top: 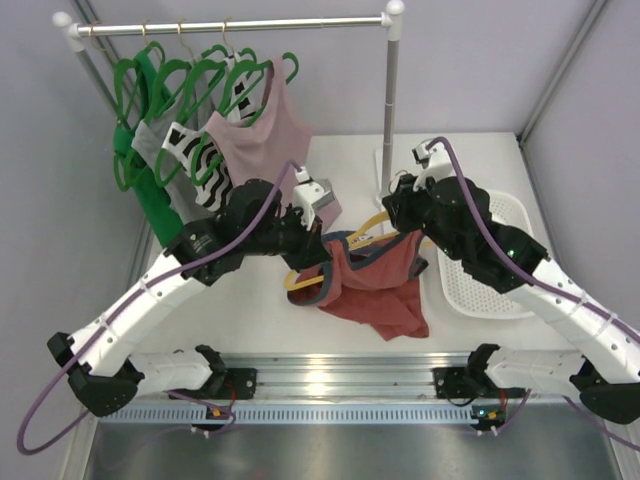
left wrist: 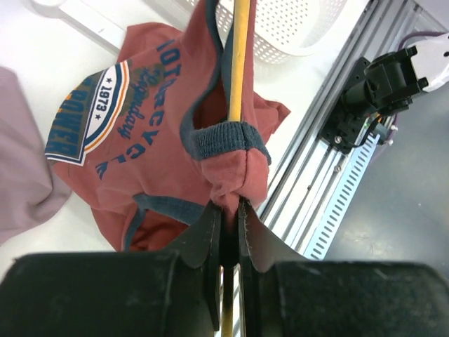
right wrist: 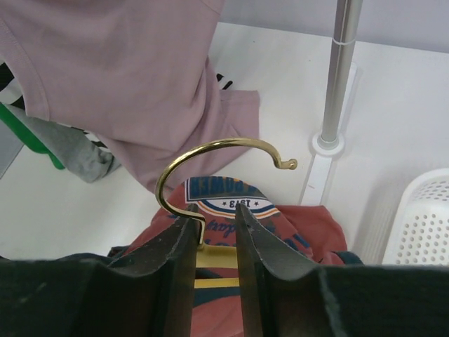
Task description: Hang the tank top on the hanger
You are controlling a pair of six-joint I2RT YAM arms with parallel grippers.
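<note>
While half inside tank top [top: 375,285] (one strap), hanger [top: 300,284] crosswise, hook [right wrist: 224,143] rearward.

Rack [top: 300,21] w/ green hangers [top: 160,75], wht basket [top: 470,290]

Far left: hanging dusty-pink tank top [top: 262,140] crowds the back.
Far: grey metal rack pole [top: 391,100] stands upright.
Middle: rust-red tank top [top: 385,300] on thin yellow plastic hanger [left wrist: 240,56] blocks passage.
Right: white perforated plastic basket [top: 490,290] fills that side.
Near: bare white tabletop [top: 270,330] lies open.
</note>
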